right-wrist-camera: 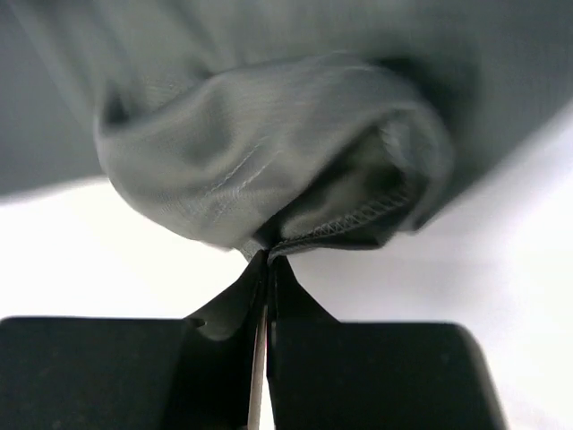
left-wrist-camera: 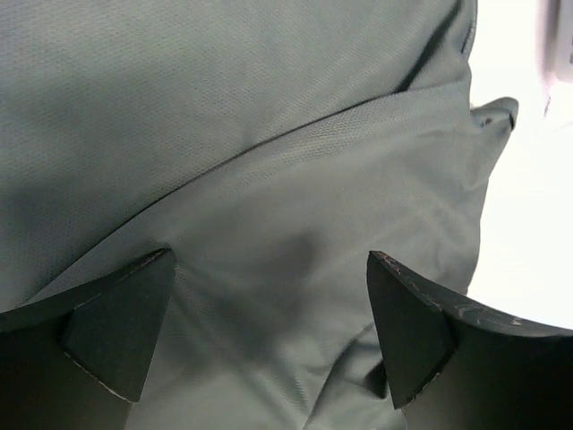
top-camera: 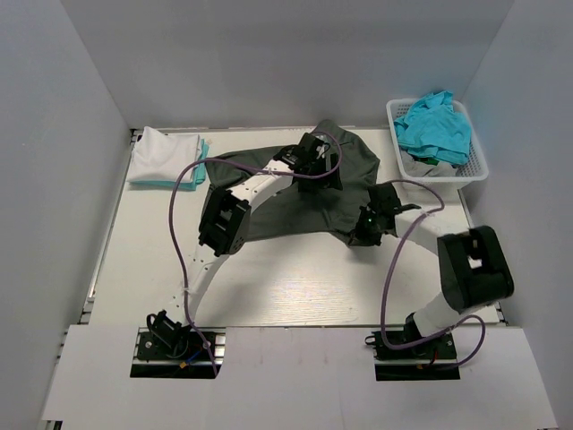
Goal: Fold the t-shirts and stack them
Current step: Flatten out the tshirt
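The dark charcoal t-shirt lies spread and rumpled in the middle of the table. My left gripper is open just above its far part; in the left wrist view the cloth fills the space between the two spread fingers. My right gripper is shut on the shirt's hemmed edge at its near right corner, the cloth bunched in front of the fingertips. A folded white t-shirt lies on a turquoise one at the far left. Turquoise and grey t-shirts fill the basket.
The white plastic lattice basket stands at the far right corner. Grey walls close in the table on the left, back and right. Purple cables loop from both arms over the table.
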